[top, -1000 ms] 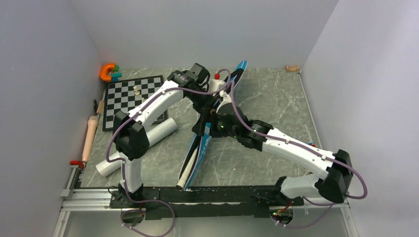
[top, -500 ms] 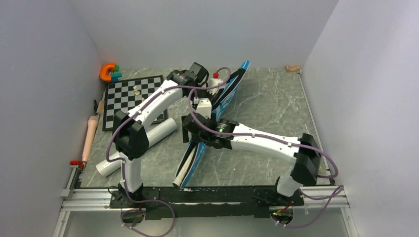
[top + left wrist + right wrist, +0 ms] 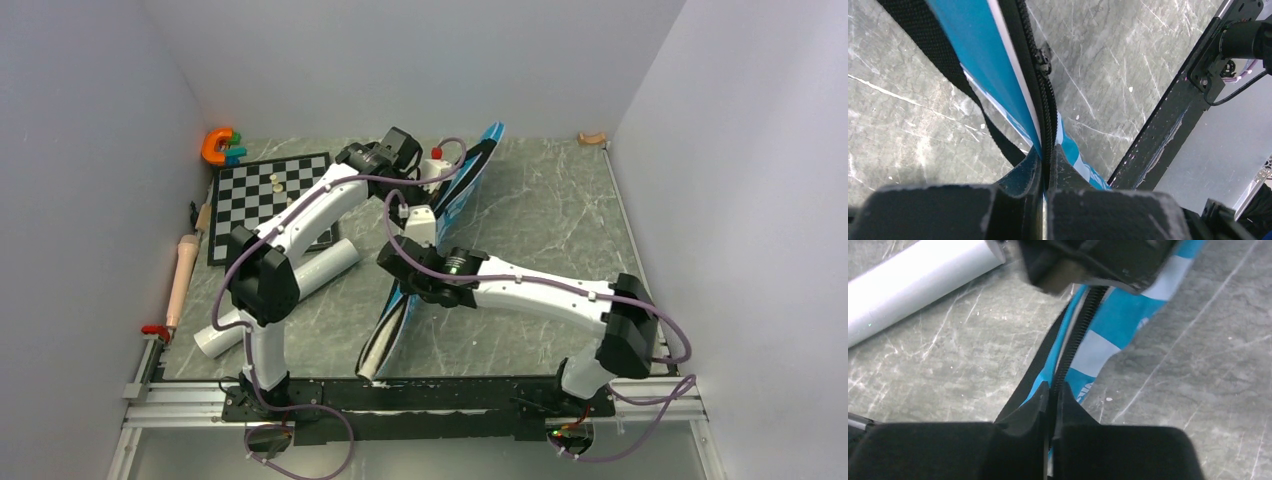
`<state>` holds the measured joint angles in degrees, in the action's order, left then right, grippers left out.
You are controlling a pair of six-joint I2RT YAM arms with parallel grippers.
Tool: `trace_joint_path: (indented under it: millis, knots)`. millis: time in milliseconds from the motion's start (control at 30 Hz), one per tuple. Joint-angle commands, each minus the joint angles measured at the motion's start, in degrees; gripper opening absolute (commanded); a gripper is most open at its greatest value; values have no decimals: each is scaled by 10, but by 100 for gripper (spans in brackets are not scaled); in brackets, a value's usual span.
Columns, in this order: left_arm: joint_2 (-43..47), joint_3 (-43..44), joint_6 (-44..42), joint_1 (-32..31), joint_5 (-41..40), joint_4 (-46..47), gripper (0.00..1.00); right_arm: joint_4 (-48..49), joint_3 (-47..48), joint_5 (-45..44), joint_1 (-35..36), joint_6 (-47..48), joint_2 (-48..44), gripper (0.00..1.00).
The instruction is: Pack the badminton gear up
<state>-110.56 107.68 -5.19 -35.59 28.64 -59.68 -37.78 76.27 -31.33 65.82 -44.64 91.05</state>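
The blue bag [image 3: 465,187] stands on its long edge, running from the back middle towards the near rail. Its black zipper [image 3: 1045,95] faces up, with the slider [image 3: 1042,57] partway along and the black strap [image 3: 928,45] hanging beside it. My left gripper [image 3: 428,175] [image 3: 1047,150] is shut on the bag's zipper edge near the middle. A little nearer along the same edge, my right gripper [image 3: 415,232] [image 3: 1051,385] is shut on the zipper seam [image 3: 1075,340]. The pale-grey tube [image 3: 275,298] [image 3: 918,280] lies left of the bag.
A chessboard [image 3: 265,200] with small pale pieces lies at the back left, an orange and teal toy [image 3: 220,147] behind it. A wooden rolling pin [image 3: 182,275] lies along the left wall. The black base rail [image 3: 420,392] [image 3: 1168,125] runs along the near edge.
My right arm turned and lowered its open gripper over the bag's zipper edge, just below the left gripper, then closed on it. The left gripper kept its hold.
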Motion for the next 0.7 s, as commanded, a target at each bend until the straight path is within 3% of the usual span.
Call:
trace_joint_path:
  millis: [0, 167, 267, 333, 433, 667]
  knots:
    - [60, 5, -8, 3, 29, 33, 0, 33, -40, -38, 0, 33, -76, 0]
    - [69, -1, -17, 4, 35, 29, 2, 58, -98, -62, 0, 100, -119, 0]
    - [76, 0, -29, 7, 43, 21, 12, 36, -109, -115, 0, 143, -133, 0]
    - [83, -1, -34, 9, 46, 20, 25, 29, -110, -145, 0, 173, -143, 0]
    - [99, 1, -42, 15, 46, 16, 55, 60, -135, -178, 0, 249, -179, 0]
    - [141, 8, -75, 52, 85, 1, 64, 170, -213, -217, 0, 431, -251, 0]
